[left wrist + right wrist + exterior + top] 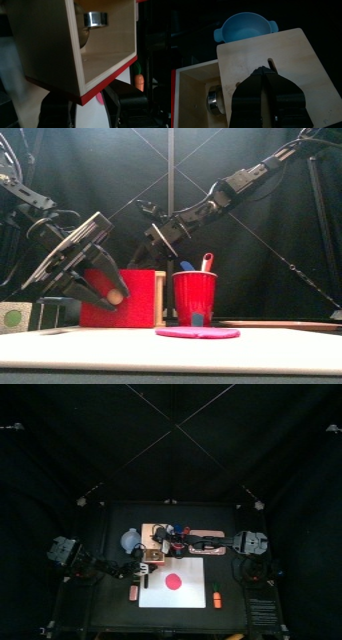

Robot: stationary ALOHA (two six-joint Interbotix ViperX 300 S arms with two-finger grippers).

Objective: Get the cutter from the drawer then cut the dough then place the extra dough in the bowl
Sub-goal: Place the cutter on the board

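Observation:
The pale wooden box (171,534) stands behind the white cutting board (187,596). Its drawer is pulled out, and the round metal cutter (95,19) lies inside it. My left gripper (90,102) is at the red drawer front (118,300), shut on its small knob. My right gripper (264,74) is shut, with its tips pressed down on the box top (284,55) beside the slot. A flat red dough disc (171,580) lies on the board. The blue-grey bowl (244,27) sits left of the box.
A red cup (194,293) with a blue and a red toy knife stands right of the box, behind the board's middle. An orange toy carrot (214,597) lies at the board's right edge, and a small pink toy (134,592) at its left.

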